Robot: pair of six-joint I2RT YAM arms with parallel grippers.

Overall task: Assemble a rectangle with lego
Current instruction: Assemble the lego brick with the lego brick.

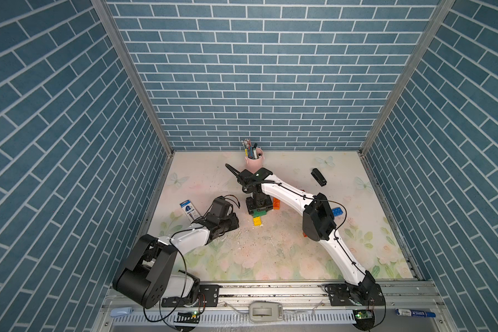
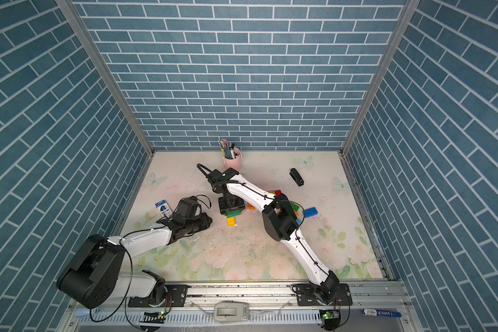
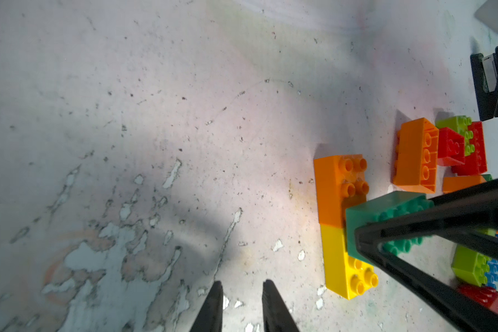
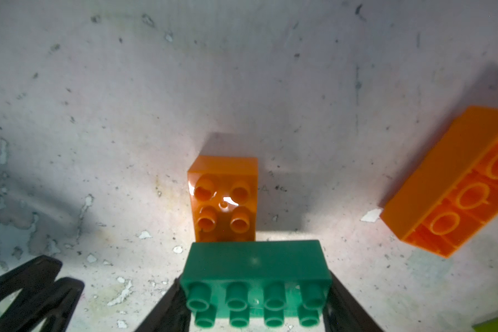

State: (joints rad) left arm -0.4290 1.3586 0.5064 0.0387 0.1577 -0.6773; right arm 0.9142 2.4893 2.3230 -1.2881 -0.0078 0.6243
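Nearest, the left gripper (image 3: 242,284) hung low over the desk (image 3: 127,86), slightly open and holding nothing, probably so as not to disturb the work. Just beyond it, a yellow brick (image 3: 338,258) and an orange brick (image 3: 328,186) lay end to end as one row. The right gripper (image 4: 256,301), about half open, pinched a green brick (image 4: 255,264) by its short ends and held it crosswise over their joint, I think to lock both together. Farther, loose bricks (image 3: 414,155) lay in a pile, and the stapler (image 1: 318,177) beyond them.

Left arm (image 1: 187,238), right arm (image 1: 285,195): white shells, black joints, thin black cables. Left gripper (image 3: 242,283), right gripper (image 4: 255,287): black open-frame fingers (image 3: 213,310).
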